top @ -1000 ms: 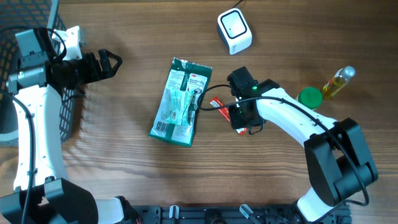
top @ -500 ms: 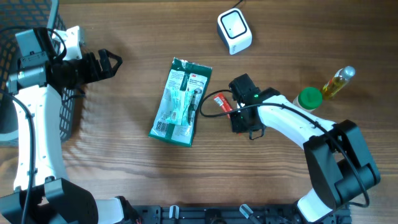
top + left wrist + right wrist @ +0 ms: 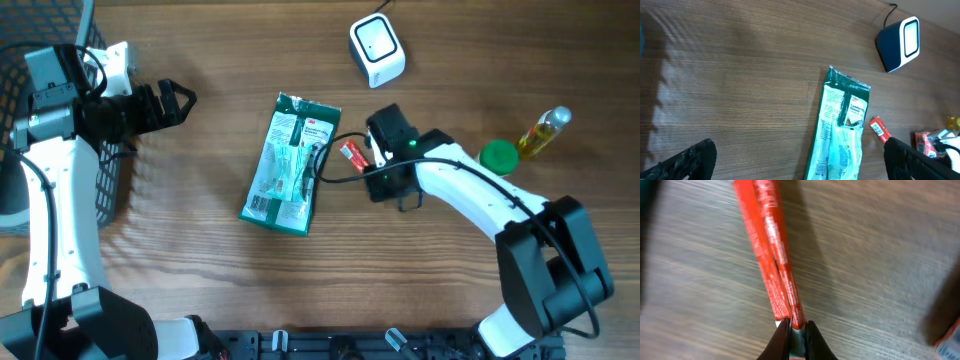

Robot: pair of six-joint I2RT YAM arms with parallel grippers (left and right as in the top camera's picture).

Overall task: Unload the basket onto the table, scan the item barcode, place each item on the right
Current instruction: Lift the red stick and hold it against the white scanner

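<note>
Two arms reach over a wooden surface (image 3: 180,260). In the overhead view, the right end effector (image 3: 366,165) sits just right of centre, its fingers pressed together on one end of a slim red packet (image 3: 351,154). The right wrist view shows the dark fingertips (image 3: 812,342) pinching the packet's lower end, with the rest of it stretching toward the top of the frame over the wood grain. Whether its far end touches the surface I cannot tell. The packet is just beside the upper right edge of a green-and-white package (image 3: 290,163) that lies flat at centre frame. A white scanner (image 3: 377,50) stands at top centre, well apart from the packet. At upper left, the left end effector (image 3: 178,100) hovers with its fingers spread wide, beside a black mesh basket (image 3: 112,195). Toward the right edge, a green cap (image 3: 498,157) and a bottle of yellow liquid (image 3: 543,132) sit side by side.
</note>
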